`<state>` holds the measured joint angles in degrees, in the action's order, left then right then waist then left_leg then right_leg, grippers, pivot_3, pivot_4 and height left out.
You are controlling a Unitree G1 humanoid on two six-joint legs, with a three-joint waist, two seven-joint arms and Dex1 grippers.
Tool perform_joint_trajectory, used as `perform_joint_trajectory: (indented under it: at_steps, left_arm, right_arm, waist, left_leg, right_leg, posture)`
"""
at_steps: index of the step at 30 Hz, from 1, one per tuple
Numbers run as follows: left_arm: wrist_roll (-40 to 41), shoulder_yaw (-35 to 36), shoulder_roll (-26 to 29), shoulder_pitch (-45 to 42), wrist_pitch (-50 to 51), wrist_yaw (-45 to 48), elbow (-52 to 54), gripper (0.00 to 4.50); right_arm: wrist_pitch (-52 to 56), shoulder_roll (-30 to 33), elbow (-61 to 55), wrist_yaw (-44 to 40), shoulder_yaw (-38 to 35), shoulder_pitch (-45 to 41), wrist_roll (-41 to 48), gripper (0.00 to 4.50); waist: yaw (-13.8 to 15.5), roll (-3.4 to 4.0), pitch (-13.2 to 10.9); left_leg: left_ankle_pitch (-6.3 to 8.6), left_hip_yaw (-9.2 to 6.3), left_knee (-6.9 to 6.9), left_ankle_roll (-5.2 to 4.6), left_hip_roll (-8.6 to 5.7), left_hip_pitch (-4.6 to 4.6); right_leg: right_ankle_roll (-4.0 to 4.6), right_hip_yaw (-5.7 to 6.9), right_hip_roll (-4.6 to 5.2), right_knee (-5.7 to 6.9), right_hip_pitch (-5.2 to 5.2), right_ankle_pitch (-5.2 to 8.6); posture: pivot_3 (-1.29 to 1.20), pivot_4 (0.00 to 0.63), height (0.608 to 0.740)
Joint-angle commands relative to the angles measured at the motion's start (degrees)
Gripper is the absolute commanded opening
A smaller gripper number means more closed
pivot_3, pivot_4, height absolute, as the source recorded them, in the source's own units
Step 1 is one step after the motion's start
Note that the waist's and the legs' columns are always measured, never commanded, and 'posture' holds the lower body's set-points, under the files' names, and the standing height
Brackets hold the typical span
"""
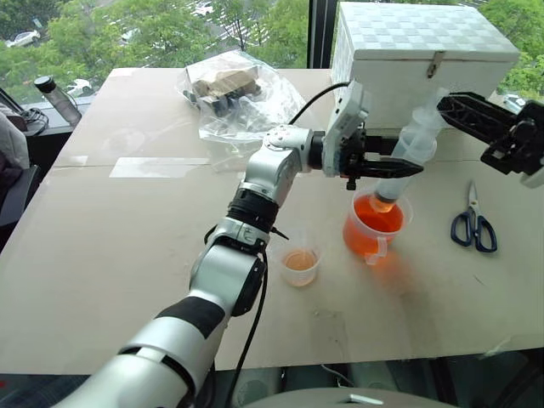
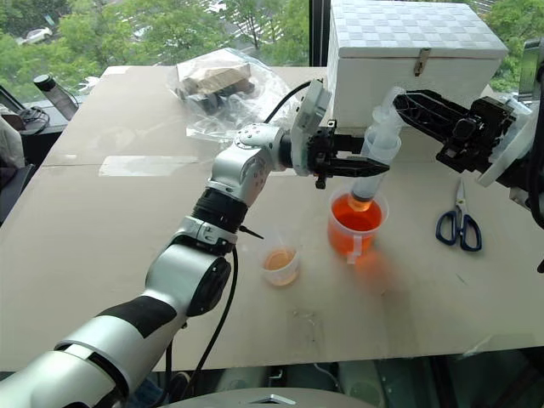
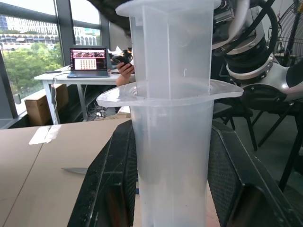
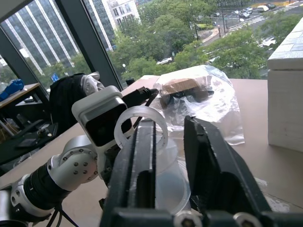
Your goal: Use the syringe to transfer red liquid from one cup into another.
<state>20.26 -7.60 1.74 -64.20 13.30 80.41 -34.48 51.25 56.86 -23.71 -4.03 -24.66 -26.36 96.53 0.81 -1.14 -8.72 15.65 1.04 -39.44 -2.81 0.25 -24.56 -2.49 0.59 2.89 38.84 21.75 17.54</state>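
Syringe: your syringe (image 1: 406, 157) stands nearly upright, slightly tilted, tip dipped into the beaker (image 1: 372, 225); plunger top up near the white box (image 1: 425, 59).
Left end effector: your left end effector (image 1: 399, 167) is pinched on the syringe barrel from the side, below the flange. The left wrist view shows both fingers (image 3: 111, 189) tight against the barrel.
Right end effector: your right end effector (image 2: 408, 106) sits at the plunger top, fingers lying either side of the plunger disc. They look parted, but whether they grip it you cannot tell.
Beaker: on the bench (image 1: 127, 246), well filled with red liquid (image 1: 378, 217).
Small cup: the cup (image 1: 300, 265) stands near the beaker, apart from it, with a shallow pale orange layer inside.
Progress: judged mid-cycle. Some liquid already sits in the cup; orange liquid shows low in the barrel, so the draw has begun.
Left to do: pull plunger, carry syringe over to cup, press out.
Other: scissors (image 1: 473, 223) and a plastic bag (image 1: 234, 98) lie clear of the work.
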Motion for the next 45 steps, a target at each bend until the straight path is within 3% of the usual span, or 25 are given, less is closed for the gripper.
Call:
perform_joint_trajectory:
  at_steps: [1, 14, 20, 28, 35, 45]
  left_arm:
    - [0.4, -0.8, -0.5, -1.3, -0.1, 1.2, 1.9, 1.41]
    - [3.3, 1.7, 2.9, -4.1, 5.2, -1.4, 8.6, 1.41]
    - [4.7, 2.2, 3.4, -4.2, 8.2, -3.6, 12.0, 1.41]
    - [6.4, 3.0, 4.2, -4.0, 11.5, -8.2, 16.2, 1.41]
    - [13.6, 7.6, 9.2, -4.9, 21.9, -11.0, 22.4, 1.41]
    - [26.3, 11.8, 22.0, 1.4, 38.2, -13.0, 39.9, 1.41]
  right_arm:
    - [-0.7, 2.1, -0.4, -3.0, -5.7, 2.3, -1.5, 1.57]
    - [1.3, 4.6, 1.6, -12.8, -18.2, 13.0, -1.9, 1.57]
    - [-1.7, 1.4, -3.3, -19.1, -16.9, 19.4, -11.9, 1.57]
    - [-4.8, -3.0, -6.5, -21.1, -14.3, 22.5, -19.9, 1.57]
    - [-5.5, -4.5, -6.7, -19.4, -14.3, 21.4, -19.5, 1.57]
    - [-7.3, -6.3, -8.1, -17.7, -10.7, 15.8, -16.4, 1.57]
  waist:
    - [0.0, 0.0, 0.0]
    - [0.0, 0.03, 0.0]
    - [0.0, 0.06, 0.0]
    - [0.0, 0.1, 0.1]
    - [-0.2, 0.12, 0.1]
    - [-0.3, 0.16, 0.1]
  left_leg:
    - [0.0, 0.0, 0.0, 0.0, 0.0, 0.0]
    - [0.0, 0.0, 0.01, 0.0, 0.01, 0.03]
    - [0.0, 0.0, 0.0, 0.0, 0.01, 0.03]
    - [0.0, 0.02, 0.0, 0.01, 0.01, 0.1]
    - [-0.01, 0.03, 0.0, 0.02, 0.01, 0.16]
    - [-0.02, 0.07, 0.01, 0.03, 0.02, 0.36]
  right_leg:
    - [0.0, 0.0, -0.01, 0.01, 0.0, 0.0]
    - [0.0, 0.0, -0.01, 0.01, -0.01, 0.0]
    - [0.0, -0.02, -0.04, 0.02, -0.02, 0.0]
    - [-0.01, -0.07, -0.07, 0.01, -0.02, 0.0]
    - [0.0, -0.13, -0.07, 0.01, -0.02, 0.0]
    - [0.0, -0.2, -0.05, 0.0, -0.1, 0.01]
  posture:
    - [0.0, 0.15, 0.74]
    - [0.0, 0.15, 0.74]
    - [0.0, 0.15, 0.74]
    - [0.0, 0.15, 0.74]
    - [0.0, 0.15, 0.74]
    - [0.0, 0.15, 0.74]
